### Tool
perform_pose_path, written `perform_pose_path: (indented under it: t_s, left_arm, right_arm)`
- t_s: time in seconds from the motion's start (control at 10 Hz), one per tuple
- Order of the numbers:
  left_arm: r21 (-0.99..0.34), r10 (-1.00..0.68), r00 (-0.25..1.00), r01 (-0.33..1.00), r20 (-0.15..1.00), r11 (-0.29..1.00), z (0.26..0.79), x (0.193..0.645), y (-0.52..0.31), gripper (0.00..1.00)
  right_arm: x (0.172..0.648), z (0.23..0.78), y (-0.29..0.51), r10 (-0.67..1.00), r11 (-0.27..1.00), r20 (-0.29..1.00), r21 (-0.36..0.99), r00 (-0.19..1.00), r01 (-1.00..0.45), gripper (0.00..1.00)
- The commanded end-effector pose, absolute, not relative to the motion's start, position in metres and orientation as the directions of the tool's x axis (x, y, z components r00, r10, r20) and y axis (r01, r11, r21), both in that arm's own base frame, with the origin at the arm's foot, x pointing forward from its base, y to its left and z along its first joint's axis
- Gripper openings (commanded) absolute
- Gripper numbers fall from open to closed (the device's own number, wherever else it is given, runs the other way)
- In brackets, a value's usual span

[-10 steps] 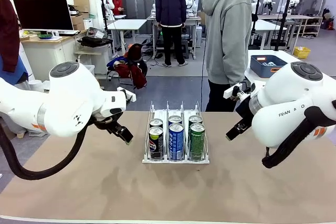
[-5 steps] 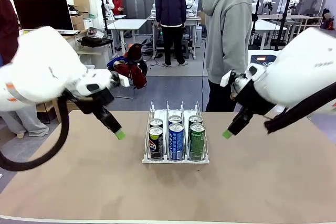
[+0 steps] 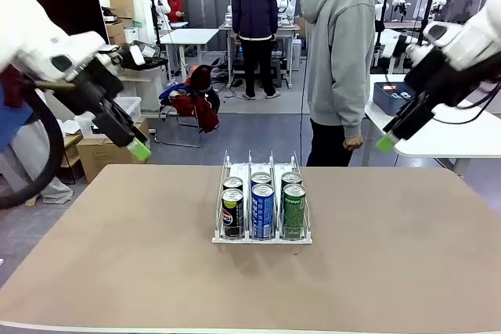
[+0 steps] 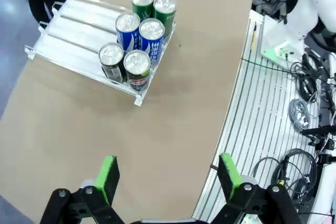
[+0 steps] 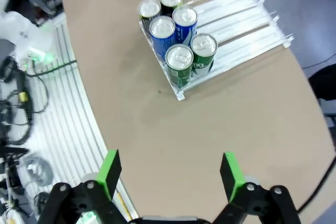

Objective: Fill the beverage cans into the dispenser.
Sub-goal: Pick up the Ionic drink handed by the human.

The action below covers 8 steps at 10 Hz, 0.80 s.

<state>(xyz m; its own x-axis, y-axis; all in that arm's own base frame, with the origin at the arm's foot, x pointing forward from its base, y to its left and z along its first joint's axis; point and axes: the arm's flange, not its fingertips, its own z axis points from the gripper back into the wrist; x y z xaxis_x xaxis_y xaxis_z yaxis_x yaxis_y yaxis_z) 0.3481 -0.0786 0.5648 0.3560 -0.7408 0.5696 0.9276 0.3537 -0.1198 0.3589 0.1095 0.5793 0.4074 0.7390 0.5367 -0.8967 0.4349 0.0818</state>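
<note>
table (image 3: pixel 117 271): dispenser (image 3: pixel 240 168) below left pincer (image 4: pixel 167 174), right pincer (image 5: pixel 169 171)

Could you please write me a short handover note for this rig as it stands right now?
Left gripper: open, holding nothing, high above the table.
Right gripper: open, holding nothing, high above the table.
Cans: six stand in the dispenser, two black, two blue, two green, at the robot's end.
Done: those six are loaded.
Left: there is room behind them; any further cans would probably come from the person.
</note>
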Motion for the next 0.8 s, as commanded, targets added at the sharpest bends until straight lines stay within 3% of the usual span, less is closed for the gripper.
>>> perform_pose_path:
  t_s: [0.0, 0.1, 0.2, 0.6, 0.7]
  left_arm:
    - [-0.181, -0.676, 0.390, 0.915, 0.626, 0.361, 0.570, 0.362, -0.059, 1.00]
    - [-0.102, -0.614, 0.476, 0.834, 0.630, 0.542, 0.565, 0.360, -0.058, 1.00]
    - [-0.138, -0.713, 0.365, 0.924, 0.599, 0.357, 0.574, 0.352, -0.065, 1.00]
    - [-0.131, -0.707, 0.391, 0.910, 0.589, 0.394, 0.576, 0.352, -0.066, 1.00]
    - [-0.236, -0.683, 0.431, 0.901, 0.590, 0.364, 0.590, 0.364, -0.057, 1.00]
  right_arm:
    - [0.374, 0.589, 0.089, 0.700, 0.457, 0.568, 0.110, 0.433, -0.883, 1.00]
    - [0.366, 0.575, 0.099, 0.711, 0.539, 0.534, 0.004, 0.457, -0.843, 1.00]
    - [0.364, 0.591, 0.095, 0.718, 0.448, 0.554, 0.095, 0.421, -0.889, 1.00]
    - [0.364, 0.592, 0.095, 0.717, 0.475, 0.544, 0.077, 0.436, -0.877, 1.00]
    - [0.363, 0.609, 0.093, 0.653, 0.451, 0.627, 0.129, 0.425, -0.883, 1.00]
